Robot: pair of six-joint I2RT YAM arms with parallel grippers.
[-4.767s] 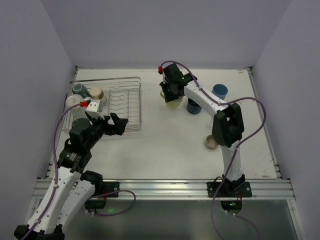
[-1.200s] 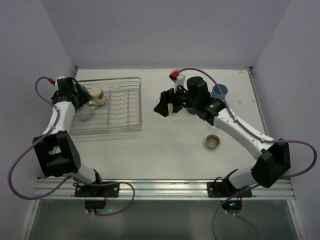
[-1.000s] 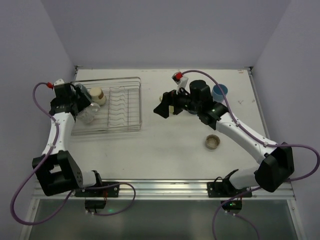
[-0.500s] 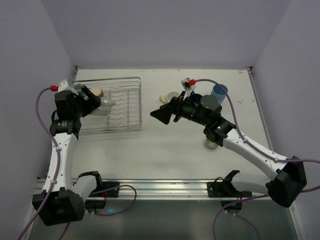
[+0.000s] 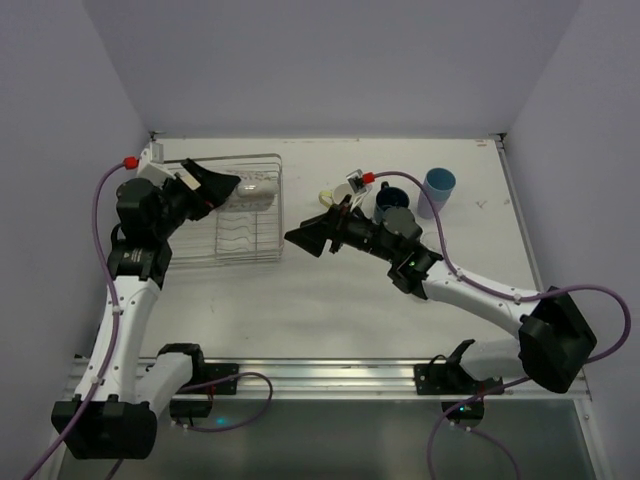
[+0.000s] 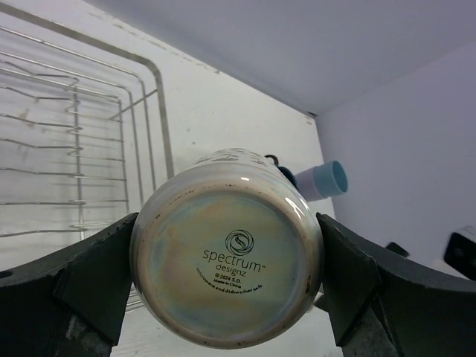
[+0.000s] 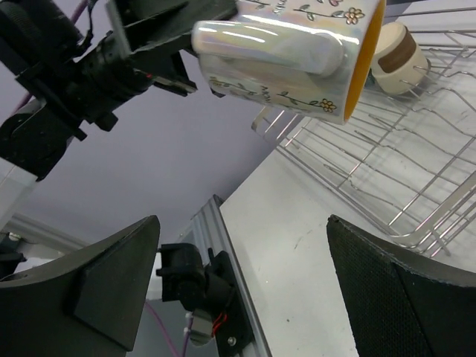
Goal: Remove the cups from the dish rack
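Observation:
My left gripper (image 5: 232,188) is shut on a white floral cup with an orange inside (image 6: 227,256), holding it on its side above the silver dish rack (image 5: 235,238). That cup (image 7: 286,48) also shows in the right wrist view, high above the rack (image 7: 372,160). A tan cup (image 7: 394,48) lies in the rack behind it. My right gripper (image 5: 305,238) is open and empty, pointing left towards the held cup, just right of the rack. On the table stand a pale yellow cup (image 5: 343,190), a navy cup (image 5: 390,200) and a light blue cup (image 5: 437,186).
The right arm (image 5: 460,290) stretches across the table's middle. Grey walls close in the left, back and right sides. The aluminium rail (image 5: 320,378) with both arm bases runs along the near edge.
My left gripper has lifted the white cup out of the rack's left end and carried it right, above the rack. The right arm has swung left and higher towards it.

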